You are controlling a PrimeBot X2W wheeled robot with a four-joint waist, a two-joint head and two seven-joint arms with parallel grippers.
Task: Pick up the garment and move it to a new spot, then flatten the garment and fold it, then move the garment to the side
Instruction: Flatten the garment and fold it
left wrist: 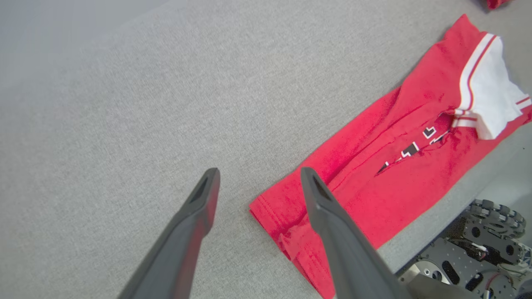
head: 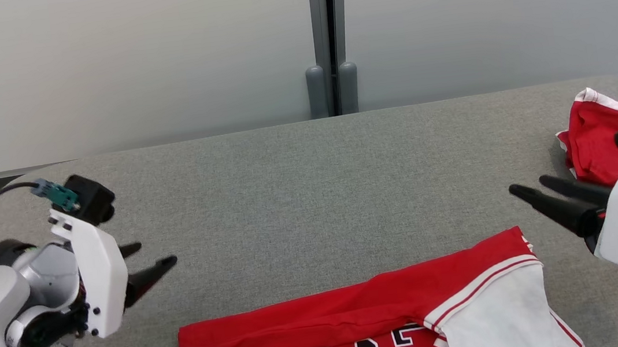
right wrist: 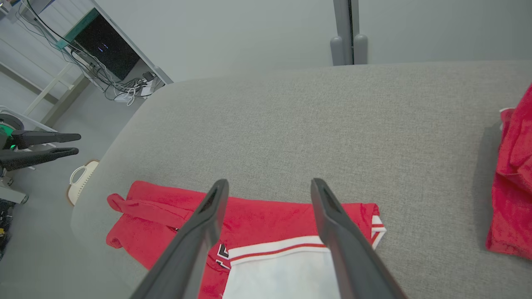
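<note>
Near edge of desk: the red garment lies flat on the grey desk, folded into a long band running left to right. The head view's bottom edge cuts off its nearest part.
Garment, right end: a white panel edged with red and white stripes lies on top here. Black-and-white lettering peeks out from the fold beside it.
Garment, left end: a stitched hem, slightly rumpled, seen in the left wrist view and the right wrist view.
Left pincer: fingers spread wide with nothing between them. It sits off the garment's left end, apart from the fabric, and also shows at the far left of the right wrist view.
Right pincer: fingers spread wide and empty. It sits beyond the garment's right end, not touching it.
Far right of desk: a second red-and-white cloth lies bunched up, well apart from the garment.
Behind desk: a pale wall with a grey post.
</note>
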